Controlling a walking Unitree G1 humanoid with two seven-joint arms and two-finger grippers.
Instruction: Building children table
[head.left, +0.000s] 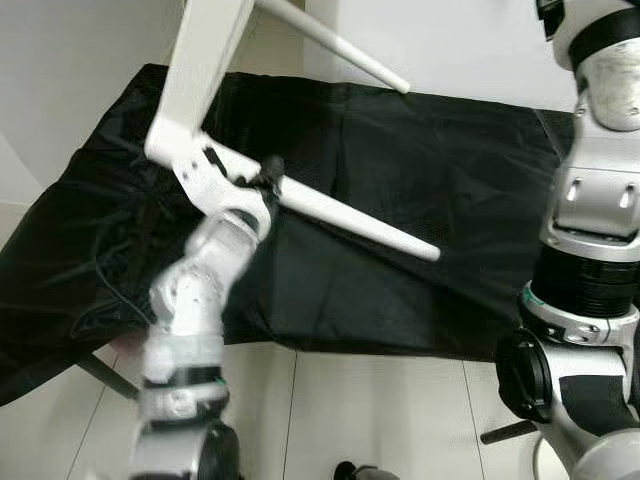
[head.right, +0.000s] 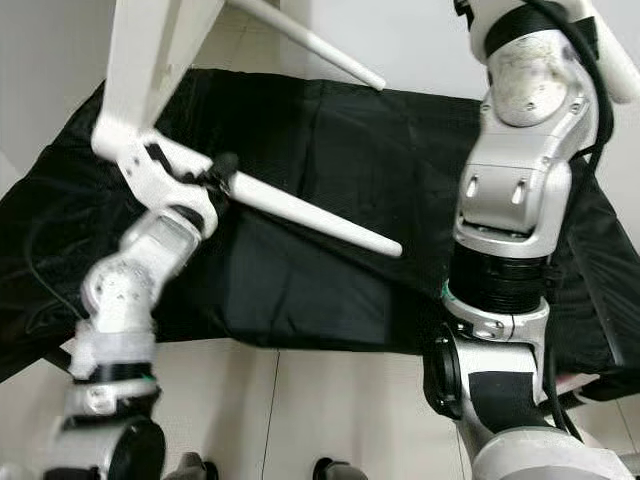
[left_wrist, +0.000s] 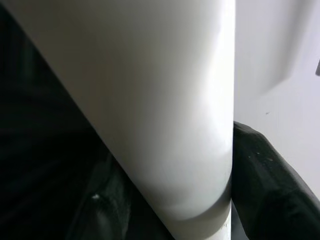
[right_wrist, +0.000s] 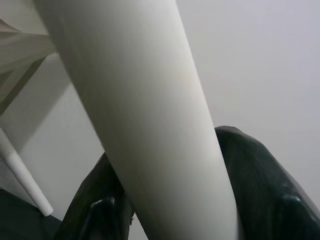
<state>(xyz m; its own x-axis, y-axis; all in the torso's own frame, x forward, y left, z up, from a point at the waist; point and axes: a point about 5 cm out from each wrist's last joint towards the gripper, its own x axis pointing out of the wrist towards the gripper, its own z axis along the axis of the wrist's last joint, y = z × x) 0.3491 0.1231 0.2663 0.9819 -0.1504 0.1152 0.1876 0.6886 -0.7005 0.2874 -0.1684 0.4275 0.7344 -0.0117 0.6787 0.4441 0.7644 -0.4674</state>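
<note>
The white children's table (head.left: 205, 60) is held up off the ground, tilted, with its top panel at the upper left. Two tapered white legs point right: a lower leg (head.left: 350, 215) and an upper leg (head.left: 345, 45). My left gripper (head.left: 265, 178) is shut on the lower leg close to its base at the table's corner; in the left wrist view that leg (left_wrist: 165, 100) runs between the black fingers (left_wrist: 100, 210). My right arm (head.right: 520, 200) rises past the top right. My right gripper (right_wrist: 180, 210) is shut around another table leg (right_wrist: 150, 100).
A black cloth (head.left: 450, 170) covers a low surface behind and under the table. Pale floor tiles (head.left: 380, 410) lie in front of it, with a white wall (head.left: 470, 40) behind. A further white leg (right_wrist: 22, 175) crosses the right wrist view.
</note>
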